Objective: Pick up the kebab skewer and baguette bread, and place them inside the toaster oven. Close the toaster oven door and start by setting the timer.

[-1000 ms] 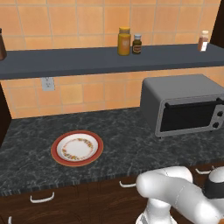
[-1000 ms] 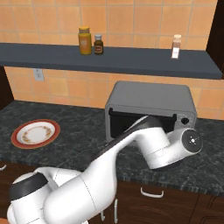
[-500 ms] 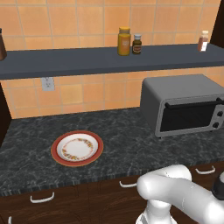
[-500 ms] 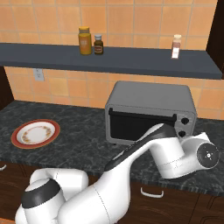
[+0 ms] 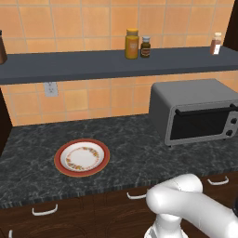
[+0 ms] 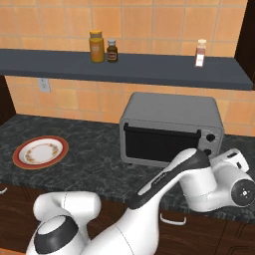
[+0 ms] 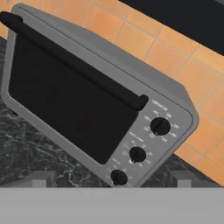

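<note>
The toaster oven (image 5: pixel 195 111) (image 6: pixel 172 129) (image 7: pixel 87 100) stands on the counter at the right, against the tiled wall. The toaster oven door (image 7: pixel 65 96) (image 6: pixel 159 144) is closed, with its dark bar handle (image 7: pixel 74 61) along the top edge. Three black knobs (image 7: pixel 137 154) run down the panel beside the door. My gripper (image 7: pixel 111 180) hovers in front of that panel, open, its fingertips (image 7: pixel 41 178) wide apart with nothing between them. The kebab skewer and the baguette bread are out of view.
A red-rimmed plate (image 5: pixel 82 157) (image 6: pixel 40 152) lies bare on the dark marble counter at the left. The grey wall shelf (image 5: pixel 93 65) carries jars (image 5: pixel 132 44) and a small bottle (image 5: pixel 215 44). My white arm (image 6: pixel 199 174) reaches across the counter's front edge.
My forearm and hand have swung further right and lower in front of the toaster oven. The jaws have stayed open. The oven and plate have not moved.
</note>
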Motion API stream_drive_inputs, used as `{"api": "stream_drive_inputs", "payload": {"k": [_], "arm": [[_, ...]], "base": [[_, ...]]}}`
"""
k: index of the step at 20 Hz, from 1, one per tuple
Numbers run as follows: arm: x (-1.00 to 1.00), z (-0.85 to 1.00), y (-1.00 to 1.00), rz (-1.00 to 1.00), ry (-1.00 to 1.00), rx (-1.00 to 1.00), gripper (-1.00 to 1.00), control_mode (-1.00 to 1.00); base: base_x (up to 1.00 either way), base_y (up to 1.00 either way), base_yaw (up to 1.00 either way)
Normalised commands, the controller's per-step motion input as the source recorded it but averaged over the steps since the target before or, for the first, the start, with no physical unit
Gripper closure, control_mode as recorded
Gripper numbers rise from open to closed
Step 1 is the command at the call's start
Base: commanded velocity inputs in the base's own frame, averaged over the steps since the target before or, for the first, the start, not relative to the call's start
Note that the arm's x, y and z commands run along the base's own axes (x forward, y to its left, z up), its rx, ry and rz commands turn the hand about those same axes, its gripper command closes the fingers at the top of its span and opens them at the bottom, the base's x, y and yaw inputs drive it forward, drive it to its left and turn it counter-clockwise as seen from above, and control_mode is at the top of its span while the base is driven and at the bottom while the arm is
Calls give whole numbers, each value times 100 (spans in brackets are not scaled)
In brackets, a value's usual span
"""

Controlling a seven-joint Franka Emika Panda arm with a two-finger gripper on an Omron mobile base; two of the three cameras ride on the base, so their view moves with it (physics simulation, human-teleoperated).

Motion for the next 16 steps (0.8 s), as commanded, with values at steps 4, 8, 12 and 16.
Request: {"api": "stream_drive_inputs", "payload": {"k": [4, 8, 12, 16], "arm": [[3, -1, 0, -2, -8, 0, -100, -100], [7, -10, 0, -4, 0, 0, -100, -100], [9, -16, 0, -9, 0, 0, -100, -100], [4, -9, 0, -10, 0, 0, -100, -100]], "base": [[0, 0, 0], [0, 0, 0], [0, 0, 0], [0, 0, 0]]}}
